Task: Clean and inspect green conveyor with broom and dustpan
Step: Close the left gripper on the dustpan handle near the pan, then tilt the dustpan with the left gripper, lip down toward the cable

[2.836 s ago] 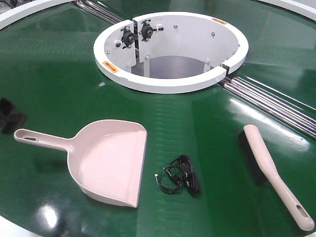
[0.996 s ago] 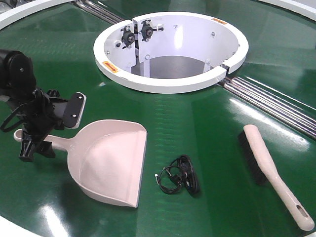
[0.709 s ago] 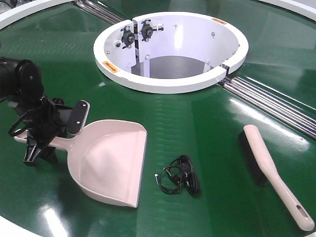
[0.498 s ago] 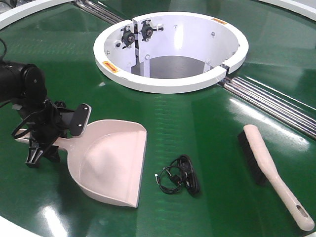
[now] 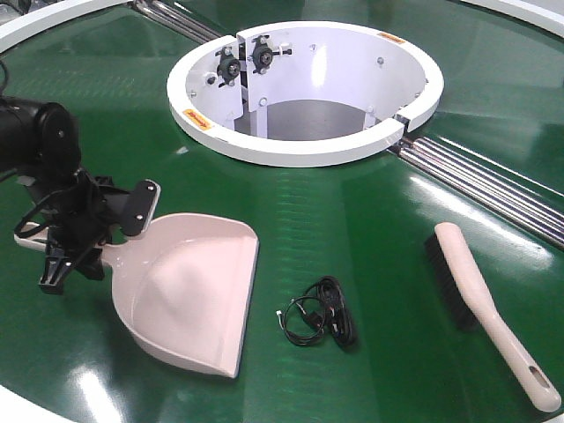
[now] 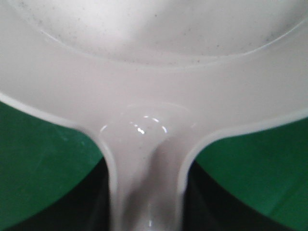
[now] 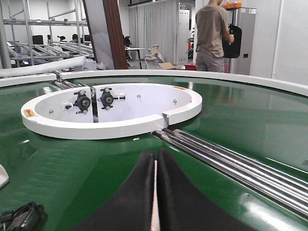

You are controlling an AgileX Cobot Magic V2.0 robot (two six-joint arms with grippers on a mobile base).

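Note:
The pinkish-beige dustpan (image 5: 189,300) lies on the green conveyor (image 5: 352,203), its mouth toward the near right. My left gripper (image 5: 95,240) is shut on the dustpan's handle, which it mostly hides. In the left wrist view the handle runs from the pan (image 6: 154,72) down between the dark fingers (image 6: 96,207) of the left gripper (image 6: 144,197). The beige broom (image 5: 480,308) lies at the right, bristles facing left, with no gripper near it. My right gripper (image 7: 156,155) is shut with nothing in it, low over the belt (image 7: 240,120), and does not appear in the front view.
A coiled black cable (image 5: 322,323) lies between dustpan and broom. The white ring opening (image 5: 300,150) sits behind it, and steel rollers (image 5: 485,181) run off to the right. A person (image 7: 211,33) stands beyond the conveyor's far rim.
My left arm came in from the left and closed on the dustpan's handle. The dustpan has since swung slightly, its mouth shifting left and nearer. Broom and cable stayed put.

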